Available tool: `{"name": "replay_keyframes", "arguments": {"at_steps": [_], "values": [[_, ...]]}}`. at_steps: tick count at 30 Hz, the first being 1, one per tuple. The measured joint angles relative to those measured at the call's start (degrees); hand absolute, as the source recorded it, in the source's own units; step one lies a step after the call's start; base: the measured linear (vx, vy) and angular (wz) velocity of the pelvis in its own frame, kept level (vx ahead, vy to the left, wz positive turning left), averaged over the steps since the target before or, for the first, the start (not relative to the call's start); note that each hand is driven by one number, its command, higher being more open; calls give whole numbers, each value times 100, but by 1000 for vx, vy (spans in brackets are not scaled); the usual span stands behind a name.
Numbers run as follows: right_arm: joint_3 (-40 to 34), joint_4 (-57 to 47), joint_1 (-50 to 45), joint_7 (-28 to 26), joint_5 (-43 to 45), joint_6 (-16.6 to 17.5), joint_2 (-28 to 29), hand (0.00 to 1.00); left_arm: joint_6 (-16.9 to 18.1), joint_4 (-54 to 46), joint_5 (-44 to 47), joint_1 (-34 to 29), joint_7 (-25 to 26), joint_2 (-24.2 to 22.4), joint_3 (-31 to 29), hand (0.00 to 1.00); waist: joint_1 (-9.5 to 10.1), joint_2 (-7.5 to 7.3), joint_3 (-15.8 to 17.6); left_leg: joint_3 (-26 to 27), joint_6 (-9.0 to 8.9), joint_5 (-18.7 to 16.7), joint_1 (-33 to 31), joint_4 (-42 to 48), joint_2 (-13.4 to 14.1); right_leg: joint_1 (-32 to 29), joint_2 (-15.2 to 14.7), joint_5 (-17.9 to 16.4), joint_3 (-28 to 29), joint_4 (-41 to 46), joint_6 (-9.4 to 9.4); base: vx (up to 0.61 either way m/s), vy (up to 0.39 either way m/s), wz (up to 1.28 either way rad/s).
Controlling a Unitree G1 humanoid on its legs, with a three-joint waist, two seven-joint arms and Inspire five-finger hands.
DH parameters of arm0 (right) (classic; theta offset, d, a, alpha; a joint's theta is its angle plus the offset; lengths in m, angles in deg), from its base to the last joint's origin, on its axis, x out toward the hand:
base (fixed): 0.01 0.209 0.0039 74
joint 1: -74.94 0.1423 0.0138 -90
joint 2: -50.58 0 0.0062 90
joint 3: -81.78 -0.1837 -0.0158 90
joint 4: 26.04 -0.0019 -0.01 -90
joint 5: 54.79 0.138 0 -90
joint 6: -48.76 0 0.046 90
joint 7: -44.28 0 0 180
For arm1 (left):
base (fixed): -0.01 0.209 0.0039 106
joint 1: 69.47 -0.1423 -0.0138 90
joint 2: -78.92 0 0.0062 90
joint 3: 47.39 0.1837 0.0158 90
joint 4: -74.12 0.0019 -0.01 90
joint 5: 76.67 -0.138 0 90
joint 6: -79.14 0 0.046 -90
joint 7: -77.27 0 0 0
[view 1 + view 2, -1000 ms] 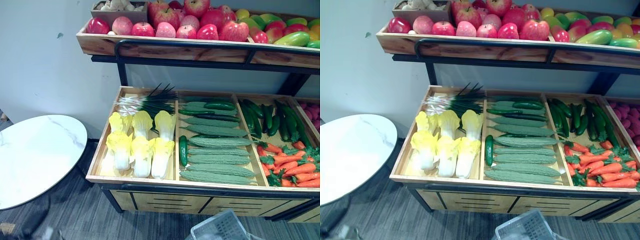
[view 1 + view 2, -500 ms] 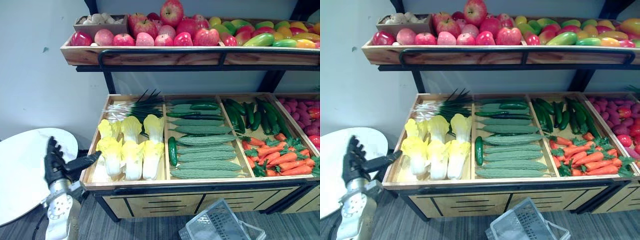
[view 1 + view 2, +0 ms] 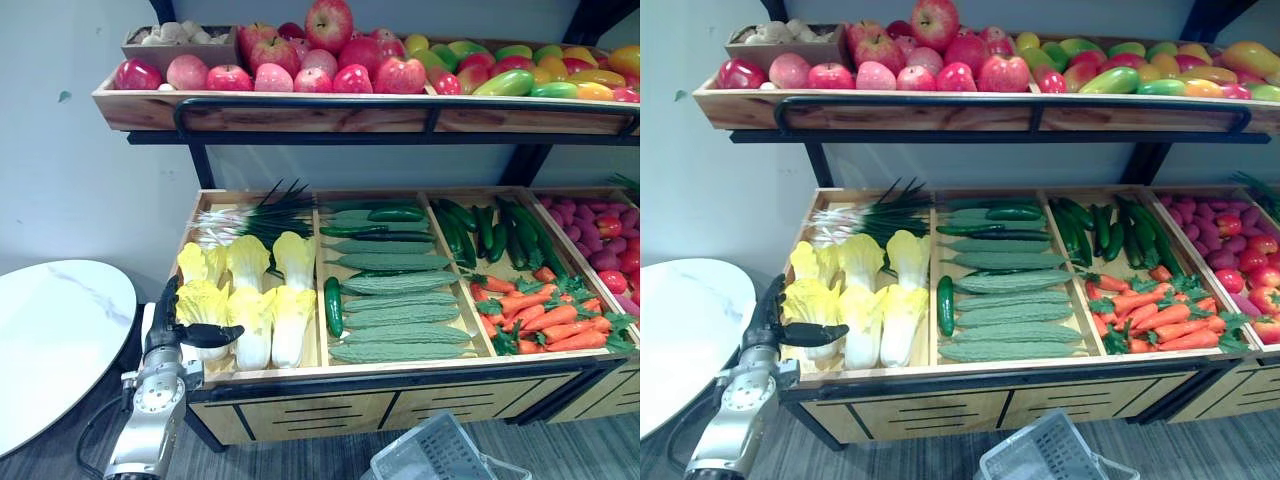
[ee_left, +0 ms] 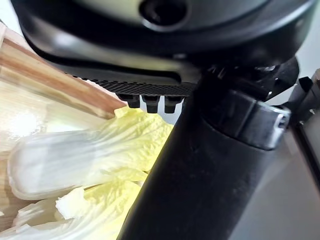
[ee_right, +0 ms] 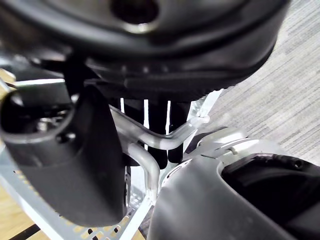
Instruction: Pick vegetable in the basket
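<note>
**Task status:** the pick has not been made. Neither hand holds a vegetable, and none shows in the visible part of the basket. Steps judged to remain: close on one vegetable, lift it, carry it right and down, and place it in the basket.

**Left hand** [image 3: 178,332]: it is at the near left corner of the lower wooden produce tray [image 3: 330,371], just right of the round white marble-patterned table [image 3: 50,330]. The fingers are extended and point up. The thumb is stretched right, across the tray's left wall and over the stem end of the nearest of the pale yellow napa cabbages [image 3: 250,305]. The hand is released and grasps nothing. The left wrist view shows cabbage leaves just past the fingertips, but contact cannot be confirmed.

**Right hand** [image 5: 165,55]: the fingers are curled round the clear plastic handle [image 5: 150,137] of the translucent grey perforated plastic basket [image 3: 430,458]. The basket hangs low, near and right of centre, below the tray's front.
</note>
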Motion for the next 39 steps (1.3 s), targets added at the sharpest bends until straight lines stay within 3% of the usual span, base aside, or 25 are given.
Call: {"name": "replay_keyframes", "arguments": {"at_steps": [8,17,22,31,39], "values": [[-3,-52,-99,-2,3,11,-41,0,-215,2,-151,340,478,-7,17,100,-43,130,-26,188,-24,59,-88,-4,158,-152,149,69,62,-29,-129,-99,-49,-6],[-13,-146,-377,1,3,9,-21,0,-216,148,-150,440,1060,-24,-140,100,-43,-23,-182,176,2,33,-152,-2,-7,-17,2,201,21,-336,2,12,32,4],[-4,-148,-353,2,2,51,-1,0,-246,295,-146,461,1185,-25,-348,100,-33,-11,-172,203,0,35,-140,-1,-32,40,-17,209,20,-397,11,38,22,2],[181,-176,-336,-1,3,52,-122,0,-193,511,67,460,1019,-134,-365,100,-34,120,-105,225,-11,42,-104,-4,61,44,74,223,35,-380,-26,-39,-24,-2],[226,-266,-309,-1,1,52,-86,0,-62,1206,78,459,609,-384,-217,100,-44,9,-47,243,-18,9,-149,-3,31,12,56,222,71,-418,-23,6,-1,-1]]}}
